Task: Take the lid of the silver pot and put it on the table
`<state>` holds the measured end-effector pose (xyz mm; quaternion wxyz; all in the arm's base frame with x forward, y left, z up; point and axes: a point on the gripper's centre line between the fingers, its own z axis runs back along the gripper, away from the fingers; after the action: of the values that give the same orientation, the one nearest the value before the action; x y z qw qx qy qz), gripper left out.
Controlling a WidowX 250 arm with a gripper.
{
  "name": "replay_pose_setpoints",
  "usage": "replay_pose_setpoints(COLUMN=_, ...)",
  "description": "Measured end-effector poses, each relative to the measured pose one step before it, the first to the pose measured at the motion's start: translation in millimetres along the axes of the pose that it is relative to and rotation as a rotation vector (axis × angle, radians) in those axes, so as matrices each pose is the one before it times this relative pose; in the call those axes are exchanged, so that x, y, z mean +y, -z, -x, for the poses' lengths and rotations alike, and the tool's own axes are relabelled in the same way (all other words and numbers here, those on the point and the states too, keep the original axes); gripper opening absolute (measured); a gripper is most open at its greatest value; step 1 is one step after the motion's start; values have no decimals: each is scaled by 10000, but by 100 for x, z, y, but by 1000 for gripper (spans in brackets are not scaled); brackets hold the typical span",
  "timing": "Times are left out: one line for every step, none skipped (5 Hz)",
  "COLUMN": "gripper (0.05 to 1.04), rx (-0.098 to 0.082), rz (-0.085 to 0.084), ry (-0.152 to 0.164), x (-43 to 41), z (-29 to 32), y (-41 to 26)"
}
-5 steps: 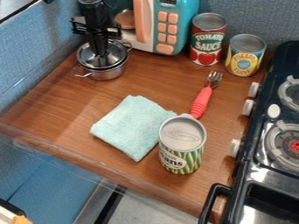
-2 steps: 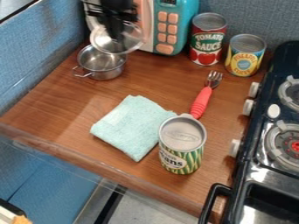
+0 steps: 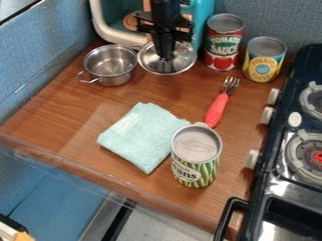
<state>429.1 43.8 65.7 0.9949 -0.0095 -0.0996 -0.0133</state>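
Note:
At the top of the view my gripper (image 3: 166,55) hangs down in front of the toy microwave, shut on the knob of the glass lid (image 3: 179,62). The round, metal-rimmed lid is just to the right of the silver pot, close to the brown table (image 3: 82,113); whether it touches the wood I cannot tell. Uncovered, the silver pot (image 3: 110,68) stands upright at the upper left, its inside visible and one handle pointing to the lower left.
A teal microwave (image 3: 116,23) stands behind the lid. Right of it are a tomato sauce can (image 3: 222,44) and a pineapple can (image 3: 264,61). A red-handled fork (image 3: 217,109), teal cloth (image 3: 143,136) and beans can (image 3: 196,157) lie nearer, with a stove (image 3: 286,155) at right.
The gripper has lifted the lid off the pot and carried it right, where it is now lower than in the middle frame. The pot has stayed in place.

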Motion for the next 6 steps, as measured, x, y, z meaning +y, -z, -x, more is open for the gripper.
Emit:
replay_pose_setpoints(gripper=53, rx=670, rz=51, ry=141, x=-850, z=739, y=2773)
replay_pose_setpoints(gripper=53, rx=401, rz=18, ry=12, x=103, z=-167, y=2321)
replay_pose_setpoints(gripper=53, rx=156, rz=92, ry=-53, x=8, z=-593, y=1193)
replay_pose_setpoints(gripper=74, rx=-25, rz=-113, ry=86, x=-358, z=-528, y=47)
replay_pose_setpoints(gripper=224, rx=-49, rz=-86, ry=-115, x=-207, z=565, y=18)
replay_pose_setpoints(gripper=476, rx=120, rz=-243, ry=44, x=-291, z=191, y=-1077)
